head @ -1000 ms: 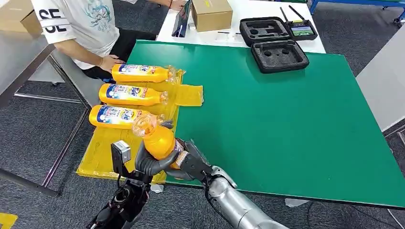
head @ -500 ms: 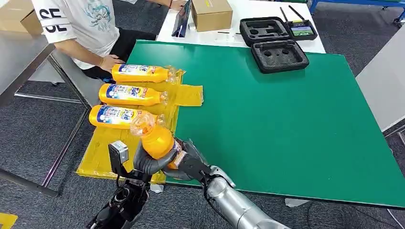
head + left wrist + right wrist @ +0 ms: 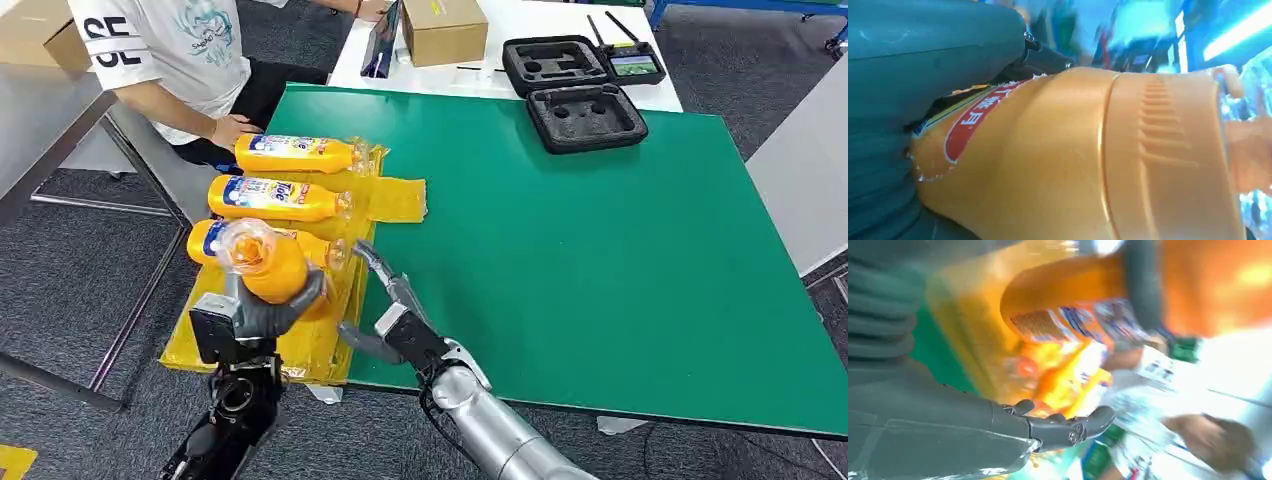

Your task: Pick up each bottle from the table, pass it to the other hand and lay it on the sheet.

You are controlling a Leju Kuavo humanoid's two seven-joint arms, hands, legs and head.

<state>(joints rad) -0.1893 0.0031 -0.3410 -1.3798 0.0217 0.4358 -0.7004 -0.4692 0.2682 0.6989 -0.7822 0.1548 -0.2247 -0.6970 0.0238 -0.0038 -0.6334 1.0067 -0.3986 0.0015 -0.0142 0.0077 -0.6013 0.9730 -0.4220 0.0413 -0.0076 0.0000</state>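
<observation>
Over yellow sheet: bottle in left robot hand

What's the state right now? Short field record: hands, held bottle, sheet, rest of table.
left hand: grips an orange bottle above the sheet's near part, cap end toward the camera
right hand: fingers apart, holds nothing, beside the sheet over the green table
yellow sheet: three bottles lying on it in a row
person: at the table's far-left corner, a hand by the farthest bottle
black foam case: far edge of the table
</observation>
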